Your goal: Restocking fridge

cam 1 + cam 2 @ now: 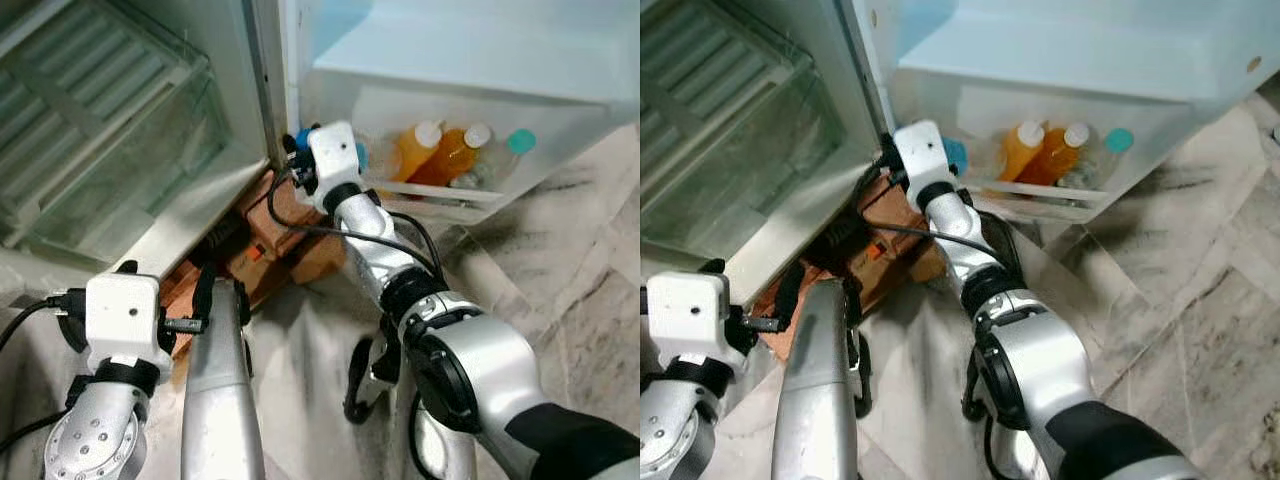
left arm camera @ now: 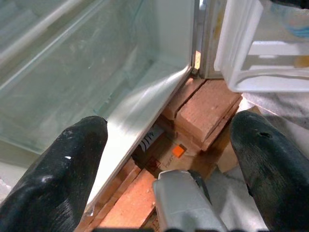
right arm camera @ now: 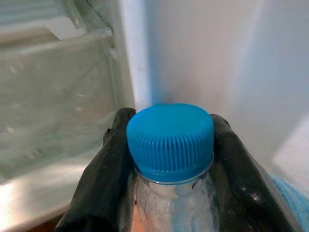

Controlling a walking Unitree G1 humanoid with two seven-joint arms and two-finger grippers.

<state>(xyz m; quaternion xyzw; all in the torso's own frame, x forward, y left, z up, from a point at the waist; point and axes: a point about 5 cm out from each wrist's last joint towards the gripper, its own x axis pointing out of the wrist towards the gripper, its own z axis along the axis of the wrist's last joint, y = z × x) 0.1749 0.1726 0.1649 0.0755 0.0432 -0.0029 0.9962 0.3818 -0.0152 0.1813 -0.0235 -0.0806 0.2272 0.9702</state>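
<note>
My right gripper is shut on the neck of a clear bottle with a blue cap. It holds the bottle upright at the inner end of the fridge door shelf, close to the door hinge; from the head, the right gripper is mostly hidden behind its white wrist. Two orange bottles and a clear bottle with a teal cap stand in that shelf. My left gripper is open and empty, low in front of the fridge base.
The fridge's glass drawer is on the left. Red bricks prop up the fridge base. A silver limb of my own lies below the left gripper. Marble floor spreads to the right.
</note>
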